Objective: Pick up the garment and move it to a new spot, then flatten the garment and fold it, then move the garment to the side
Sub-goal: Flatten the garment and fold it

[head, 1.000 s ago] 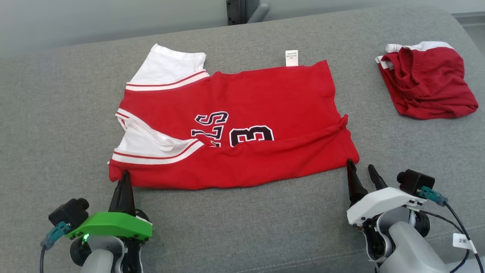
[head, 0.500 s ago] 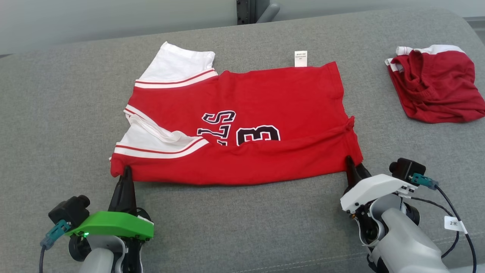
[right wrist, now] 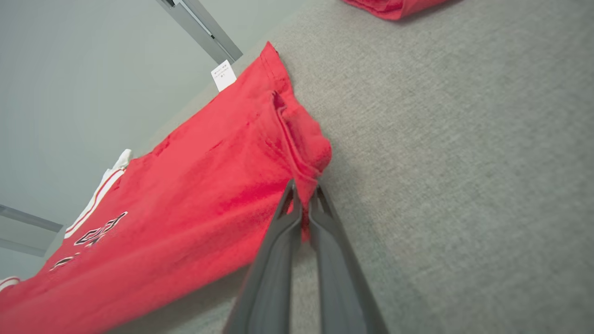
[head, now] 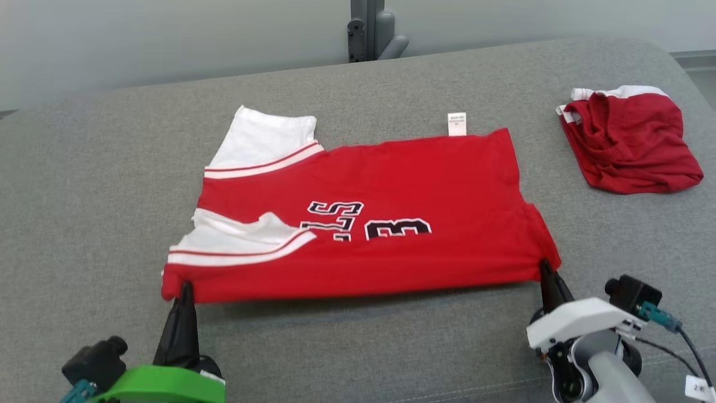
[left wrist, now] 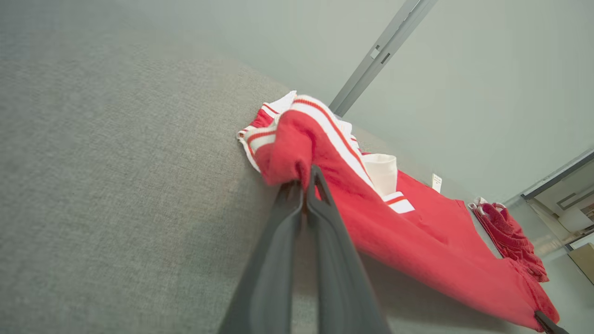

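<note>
The garment [head: 386,196] is a red jersey with white sleeves and black lettering, spread across the grey cushion. Its near edge is lifted off the cushion and casts a shadow beneath. My left gripper [head: 185,286] is shut on the near left corner, and the left wrist view shows its fingers [left wrist: 297,218] pinching red cloth [left wrist: 417,241]. My right gripper [head: 545,267] is shut on the near right corner. In the right wrist view its fingers [right wrist: 320,218] clamp the hem of the garment [right wrist: 195,195].
A second red and white garment [head: 629,140] lies crumpled at the far right of the grey cushion [head: 100,184]. A grey metal post [head: 369,31] stands behind the cushion's far edge. Bare cushion runs along the left side and the front.
My right gripper has closed on the near right corner. My left gripper has raised the near edge off the cushion, and the head camera has shifted.
</note>
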Available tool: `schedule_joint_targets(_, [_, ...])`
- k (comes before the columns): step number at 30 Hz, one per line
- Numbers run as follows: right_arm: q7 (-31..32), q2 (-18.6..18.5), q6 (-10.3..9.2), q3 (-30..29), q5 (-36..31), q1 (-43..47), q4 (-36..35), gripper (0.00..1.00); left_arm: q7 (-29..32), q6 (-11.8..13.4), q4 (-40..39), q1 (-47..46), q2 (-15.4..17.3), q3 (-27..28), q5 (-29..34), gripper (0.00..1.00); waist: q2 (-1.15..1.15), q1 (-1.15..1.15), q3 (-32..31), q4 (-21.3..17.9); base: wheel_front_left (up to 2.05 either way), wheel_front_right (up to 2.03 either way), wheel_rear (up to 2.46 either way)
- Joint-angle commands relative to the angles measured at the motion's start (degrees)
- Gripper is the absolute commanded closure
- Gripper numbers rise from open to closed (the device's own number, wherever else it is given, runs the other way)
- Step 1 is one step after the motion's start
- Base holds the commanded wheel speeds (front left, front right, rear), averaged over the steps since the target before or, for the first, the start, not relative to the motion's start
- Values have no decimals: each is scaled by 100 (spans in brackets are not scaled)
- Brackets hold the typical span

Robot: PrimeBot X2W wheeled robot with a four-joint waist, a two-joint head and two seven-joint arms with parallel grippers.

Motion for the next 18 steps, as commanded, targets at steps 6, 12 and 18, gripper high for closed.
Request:
schedule_joint_targets(6, [199,-45,-12,-227,-52,772,-381,100,224,250,-341,846,36,-31,-52,100,54,0,-104,-125,0,0,0])
schedule_joint_targets(12, [348,-36,-12,-285,6,1095,-579,100,333,476,-99,1141,-18,-139,1,100,54,0,-104,-145,0,0,0])
schedule_joint_targets(18, [275,-34,-12,-254,11,1081,-495,0,358,565,123,1005,-103,-222,-10,83,54,0,-106,-163,0,0,0])
